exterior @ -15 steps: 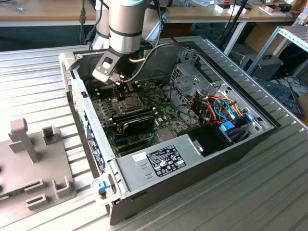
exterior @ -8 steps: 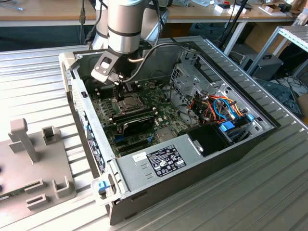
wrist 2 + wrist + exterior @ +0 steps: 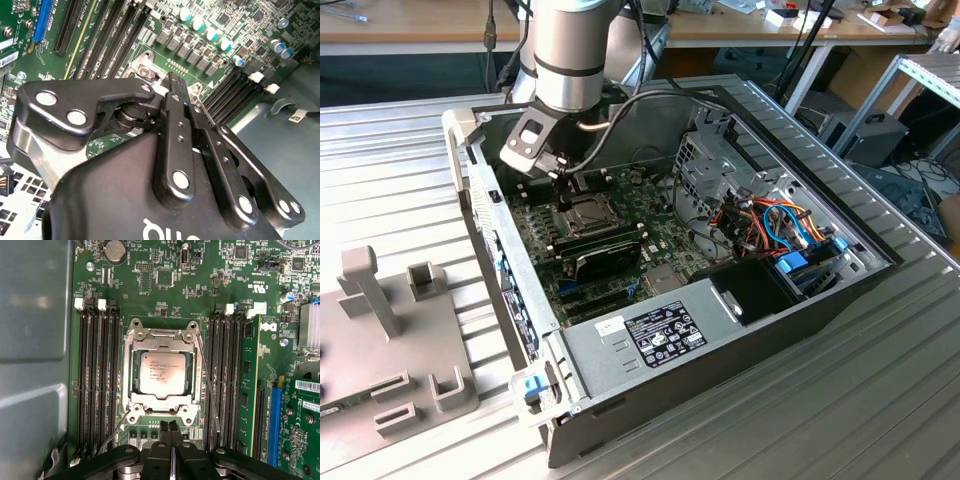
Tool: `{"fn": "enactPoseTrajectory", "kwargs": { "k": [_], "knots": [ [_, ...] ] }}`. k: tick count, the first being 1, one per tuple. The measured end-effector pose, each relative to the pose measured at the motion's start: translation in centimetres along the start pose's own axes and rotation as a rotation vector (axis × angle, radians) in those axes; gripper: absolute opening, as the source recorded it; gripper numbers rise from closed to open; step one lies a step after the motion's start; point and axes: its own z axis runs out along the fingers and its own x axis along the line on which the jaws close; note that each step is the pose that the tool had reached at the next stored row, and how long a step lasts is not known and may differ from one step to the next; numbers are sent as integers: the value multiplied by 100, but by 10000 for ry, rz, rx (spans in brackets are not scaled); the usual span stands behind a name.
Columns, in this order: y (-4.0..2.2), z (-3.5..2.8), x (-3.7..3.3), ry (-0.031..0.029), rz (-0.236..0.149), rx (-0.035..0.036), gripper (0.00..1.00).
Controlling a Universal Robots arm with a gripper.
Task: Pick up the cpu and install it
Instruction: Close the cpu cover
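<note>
Bright, even light (soft shadows)

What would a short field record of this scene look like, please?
cpu: lying flat inside the socket frame
gripper: fingers shut, holding nothing, tips near the frame's edge, off the cpu
motherboard: green, memory slots on both sides of the frame
case: open, on a ribbed metal table

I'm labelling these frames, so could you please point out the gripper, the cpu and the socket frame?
gripper [image 3: 170, 426]: first wrist view, between its shut fingertips.
cpu [image 3: 162, 372]: first wrist view, middle of its metal top.
socket frame [image 3: 160, 401]: first wrist view, bar nearest the gripper.
</note>
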Motion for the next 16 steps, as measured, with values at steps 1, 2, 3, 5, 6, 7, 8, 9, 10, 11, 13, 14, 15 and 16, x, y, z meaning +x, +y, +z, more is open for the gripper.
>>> {"fn": "enactPoseTrajectory", "kwargs": {
  "k": [1, 2, 3, 5, 6, 7, 8, 9, 10, 11, 13, 14, 15, 16],
  "knots": [
    [0, 0, 0, -1, 0, 0, 11],
    [6, -1, -1, -2, -2, 2, 11],
    [20, 0, -1, -2, 0, 1, 11],
    [74, 1, -3, -1, 2, 1, 11],
    [117, 2, -4, -1, 1, 0, 11],
    [160, 3, -6, -2, 0, 0, 11],
    [186, 3, -7, -1, 2, 0, 11],
    [225, 4, -8, -1, 2, 0, 11],
    [279, 5, -10, -1, 0, 0, 11],
    [306, 6, -11, -1, 1, 1, 11],
    [351, 7, -12, -1, 1, 1, 11],
    [369, 7, -13, -1, 0, 1, 11],
    [383, 7, -14, -2, 0, 1, 11],
    [384, 7, -14, -1, 0, 1, 11]
  ]
}}
